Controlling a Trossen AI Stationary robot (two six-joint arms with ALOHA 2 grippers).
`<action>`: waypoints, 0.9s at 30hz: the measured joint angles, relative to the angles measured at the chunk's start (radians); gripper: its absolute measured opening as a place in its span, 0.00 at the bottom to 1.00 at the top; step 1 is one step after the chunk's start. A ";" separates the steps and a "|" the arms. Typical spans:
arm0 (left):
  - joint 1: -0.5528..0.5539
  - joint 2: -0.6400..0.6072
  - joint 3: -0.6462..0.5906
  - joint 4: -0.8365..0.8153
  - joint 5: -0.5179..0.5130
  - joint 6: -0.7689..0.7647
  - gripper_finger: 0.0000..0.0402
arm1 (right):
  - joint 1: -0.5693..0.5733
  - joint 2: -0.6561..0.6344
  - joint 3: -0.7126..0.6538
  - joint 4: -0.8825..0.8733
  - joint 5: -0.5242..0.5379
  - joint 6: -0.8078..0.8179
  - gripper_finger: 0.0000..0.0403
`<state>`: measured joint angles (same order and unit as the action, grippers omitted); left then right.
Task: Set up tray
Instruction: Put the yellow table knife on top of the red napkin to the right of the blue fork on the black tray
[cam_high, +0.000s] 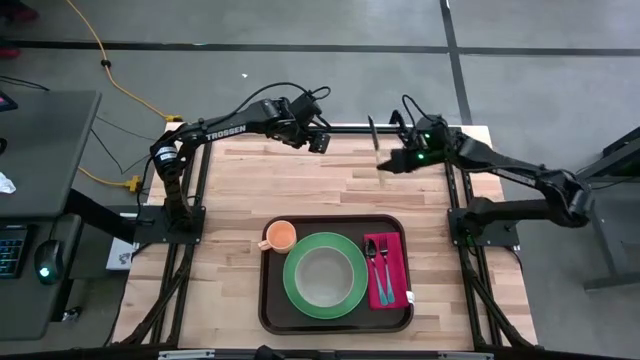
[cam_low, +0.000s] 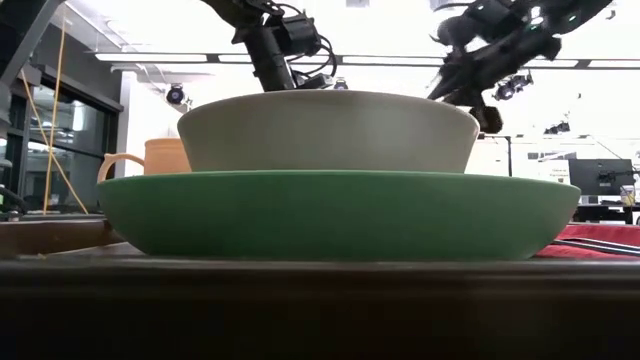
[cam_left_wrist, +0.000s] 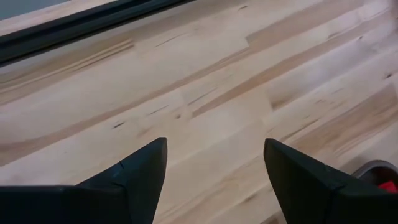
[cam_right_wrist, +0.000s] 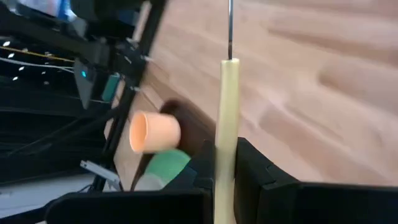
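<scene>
- Tray (cam_high: 272, 312) sits lower centre of the high view, on the wood counter (cam_high: 300, 185). Looks nearly set.
- On tray: green plate (cam_high: 296, 290) w/ pale bowl (cam_high: 323, 276) nested on it, centre; orange cup (cam_high: 281, 236) at tray's upper-left corner; magenta napkin (cam_high: 388, 285) along right side w/ spoon (cam_high: 372, 262) and fork (cam_high: 382, 268) on it. Layout reads like a place setting, so cutlery goes beside the plate, on the napkin.
- Right hand (cam_high: 385, 163), upper centre-right of the high view, closed on a utensil (cam_right_wrist: 226, 124): cream handle pinched between its fingers (cam_right_wrist: 264, 174), thin metal part sticking out past them. Prob a knife, can't confirm, the metal end is too thin to tell. Held well clear of the tray, above the counter's far strip.
- Gripping the handle end leaves the metal end free, prob so it can be laid flat next to fork and spoon.
- Left hand (cam_high: 319, 142), upper centre of the high view, fingers (cam_left_wrist: 140, 171) spread wide, nothing between them, only bare counter below. Looks parked out of the way.
- Judged left to do: the last utensil onto the napkin; narrow gap there, needs care.
</scene>
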<state>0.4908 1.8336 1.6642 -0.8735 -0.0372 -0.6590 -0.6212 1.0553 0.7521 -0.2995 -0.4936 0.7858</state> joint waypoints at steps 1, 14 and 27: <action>0.000 0.000 0.000 -0.003 0.000 0.000 0.73 | 0.000 -0.029 0.000 -0.052 -0.003 0.006 0.03; 0.000 0.000 0.000 -0.013 -0.020 0.001 0.73 | 0.114 -0.361 -0.001 -0.396 0.080 0.288 0.03; 0.000 -0.001 -0.028 0.041 -0.085 0.087 0.73 | 0.484 -0.461 -0.002 -0.484 0.378 0.603 0.03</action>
<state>0.4908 1.8328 1.6361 -0.8320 -0.1220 -0.5723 -0.1370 0.5941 0.7506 -0.7837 -0.1152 1.3888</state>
